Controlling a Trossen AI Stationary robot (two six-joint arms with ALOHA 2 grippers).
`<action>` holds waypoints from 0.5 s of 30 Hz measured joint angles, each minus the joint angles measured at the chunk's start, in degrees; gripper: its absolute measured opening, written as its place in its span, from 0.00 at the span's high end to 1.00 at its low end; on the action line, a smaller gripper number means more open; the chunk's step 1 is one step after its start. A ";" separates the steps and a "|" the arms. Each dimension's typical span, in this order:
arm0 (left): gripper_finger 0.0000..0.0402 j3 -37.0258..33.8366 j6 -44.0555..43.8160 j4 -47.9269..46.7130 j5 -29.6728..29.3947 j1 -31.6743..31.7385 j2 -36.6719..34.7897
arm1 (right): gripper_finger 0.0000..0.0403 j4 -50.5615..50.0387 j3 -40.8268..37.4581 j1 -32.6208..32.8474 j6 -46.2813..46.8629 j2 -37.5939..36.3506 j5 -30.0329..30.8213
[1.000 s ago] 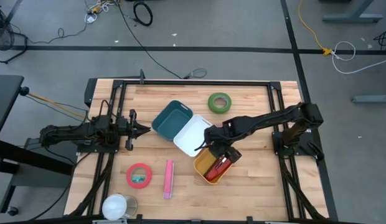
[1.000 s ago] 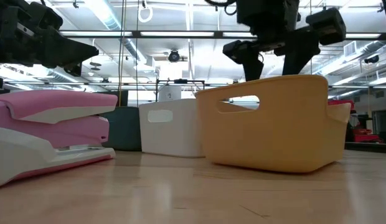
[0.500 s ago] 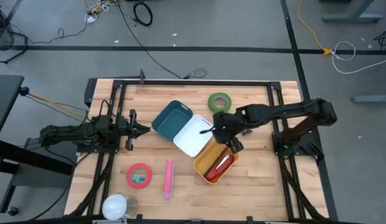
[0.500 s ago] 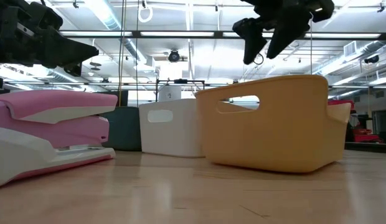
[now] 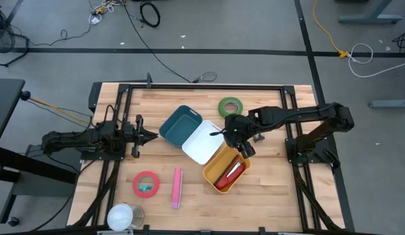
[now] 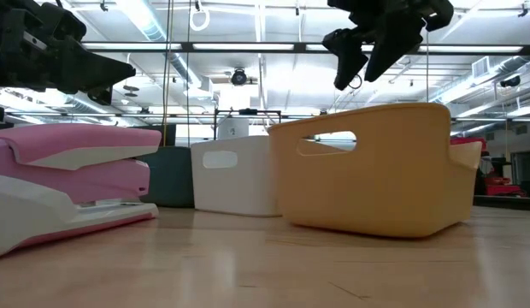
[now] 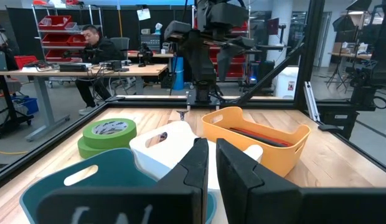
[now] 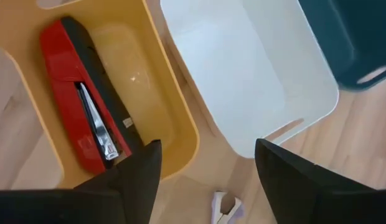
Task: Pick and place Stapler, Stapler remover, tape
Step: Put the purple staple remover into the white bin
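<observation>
Stapler (image 5: pixel 228 174) is lying in yellow bin (image 5: pixel 210 172), so pt 1 looks done. Your right gripper (image 5: pixel 240 139) is hanging above w/ fingers spread, empty; left gripper (image 5: pixel 148 136) is waiting, fingers closed. Remover (image 8: pixel 225 208) on desk (image 5: pixel 268 189) & green tape (image 5: pixel 230 107) are waiting.

Under the dark right hand (image 5: pixel 236 136) sat a mustard-yellow bin (image 5: pixel 212 172) holding a red stapler (image 8: pixel 81 124) with a black spine and silver strip. Beside it were a white bin (image 5: pixel 201 141) and a teal bin (image 5: pixel 179 126). A green tape roll (image 5: pixel 230 107) lay just beyond the hand. Farther off on the pale wood bench (image 5: pixel 268 189) lay a pink-and-white stapler (image 5: pixel 176 187) and a red tape roll (image 5: pixel 145 184) with green inside.
</observation>
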 joint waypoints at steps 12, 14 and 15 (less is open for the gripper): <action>0.91 -0.01 0.00 0.00 0.00 -0.01 0.00 | 0.37 -0.11 -6.64 -3.53 1.85 -5.63 1.24; 0.91 0.01 0.00 0.00 0.00 0.01 -0.02 | 0.37 -0.10 -8.40 -4.10 1.84 -7.17 2.59; 0.91 0.00 0.01 0.00 0.00 0.00 0.00 | 0.37 -0.06 -9.15 -4.41 1.87 -7.88 3.14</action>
